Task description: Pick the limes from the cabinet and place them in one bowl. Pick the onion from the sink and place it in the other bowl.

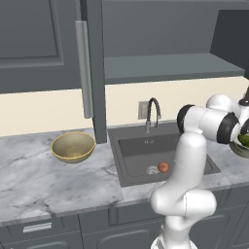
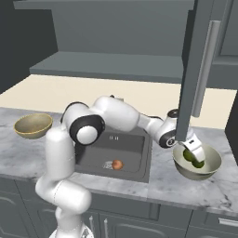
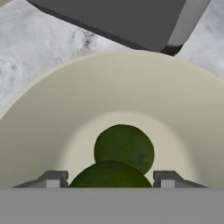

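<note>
Hand view looks straight down into the pale bowl (image 3: pixel 52 113): two limes (image 3: pixel 124 146) lie at its bottom, one touching the other, the nearer one between the two finger tips (image 3: pixel 52 180). The tips stand well apart with the nearer lime in the gap, and whether they touch it I cannot tell, since the lower part of that lime is cut off by the picture's edge. Beyond the bowl's far rim lies marble tabletop (image 3: pixel 39 43), and past that the lower edge of the open cabinet door (image 3: pixel 118 17).

In the right base view the arm rises from the base, bends at a high elbow and reaches low and level out to the robot's right, the wrist turned down so the hand (image 2: pixel 194 155) dips into the bowl (image 2: pixel 211 162) over the limes (image 2: pixel 197 162). The open door (image 2: pixel 190 69) with its silver handle (image 2: pixel 206 69) hangs just in front of the wrist and hides part of it.

To the hand's left, further along the tabletop (image 2: pixel 162 181), is the sink (image 2: pixel 135 158), with the onion (image 2: pixel 117 164) on its floor beside the drain (image 2: pixel 107 164). The faucet (image 1: pixel 153 112) stands behind the basin. Farthest from the hand, past the sink, the golden-tan bowl (image 2: pixel 33 125) sits alone. Above it all runs the cabinet shelf (image 2: pixel 116 65).
</note>
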You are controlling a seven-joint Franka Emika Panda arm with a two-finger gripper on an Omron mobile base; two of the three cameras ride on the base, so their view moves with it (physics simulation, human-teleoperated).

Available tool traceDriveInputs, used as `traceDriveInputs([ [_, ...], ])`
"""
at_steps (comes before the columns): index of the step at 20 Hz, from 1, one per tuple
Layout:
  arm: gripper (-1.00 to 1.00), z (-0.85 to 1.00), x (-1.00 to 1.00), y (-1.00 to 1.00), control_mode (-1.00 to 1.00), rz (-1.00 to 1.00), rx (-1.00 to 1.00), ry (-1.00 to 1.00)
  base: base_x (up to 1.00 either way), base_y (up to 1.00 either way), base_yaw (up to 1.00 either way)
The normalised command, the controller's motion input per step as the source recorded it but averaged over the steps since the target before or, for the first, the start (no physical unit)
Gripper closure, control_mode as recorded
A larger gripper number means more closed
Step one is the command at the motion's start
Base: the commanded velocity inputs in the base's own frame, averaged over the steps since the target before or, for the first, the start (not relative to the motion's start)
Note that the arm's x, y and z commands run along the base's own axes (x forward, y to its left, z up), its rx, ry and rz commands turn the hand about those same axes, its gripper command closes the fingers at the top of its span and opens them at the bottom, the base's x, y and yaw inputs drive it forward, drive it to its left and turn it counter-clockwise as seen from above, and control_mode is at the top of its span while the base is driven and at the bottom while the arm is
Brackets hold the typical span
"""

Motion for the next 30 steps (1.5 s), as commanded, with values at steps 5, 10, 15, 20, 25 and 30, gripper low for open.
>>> traceDriveInputs([
  [5,1.00,-0.11,0.08,-0.05,-1.00,0.00,0.06,0.00,0.00,0.00,0.00],
  [10,-1.00,-0.12,0.09,-0.02,-1.00,0.00,0.05,0.00,0.00,0.00,0.00],
  [15,-1.00,-0.11,0.09,-0.02,-1.00,0.00,0.03,0.00,0.00,0.00,0.00],
  [20,-1.00,-0.10,0.00,-0.02,-1.00,0.00,0.03,0.00,0.00,0.00,0.00],
  [25,-1.00,-0.04,0.00,0.00,-1.00,0.00,0.01,0.00,0.00,0.00,0.00],
  [30,-1.00,0.04,0.00,0.00,-1.00,0.00,0.00,0.00,0.00,0.00,0.00],
])
